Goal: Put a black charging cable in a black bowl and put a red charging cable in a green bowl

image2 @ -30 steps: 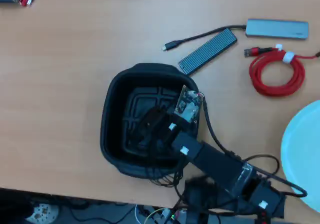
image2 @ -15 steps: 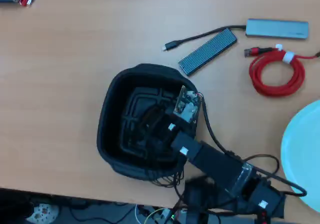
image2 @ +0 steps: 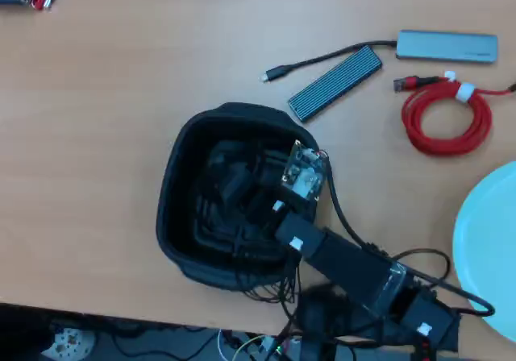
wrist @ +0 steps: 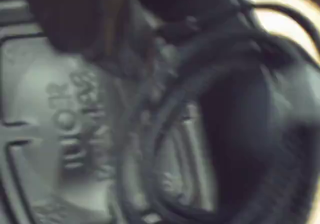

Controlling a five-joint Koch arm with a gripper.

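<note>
The gripper (image2: 242,185) is reached down inside the black bowl (image2: 173,208), and whether it is open or holding anything cannot be told. Blurry loops of the black charging cable (wrist: 165,129) are seen close up in the wrist view, over the bowl's floor. The red charging cable (image2: 447,119) is left coiled on the table (image2: 121,95), near the green bowl (image2: 488,248)

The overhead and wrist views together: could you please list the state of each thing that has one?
Black charging cable: coiled, just above or on the black bowl's floor.
Black bowl: upright, arm reaching inside.
Red charging cable: coiled, tied, on the table.
Green bowl: upright, visible part empty.
Gripper: inside the black bowl; open or shut unclear.
</note>
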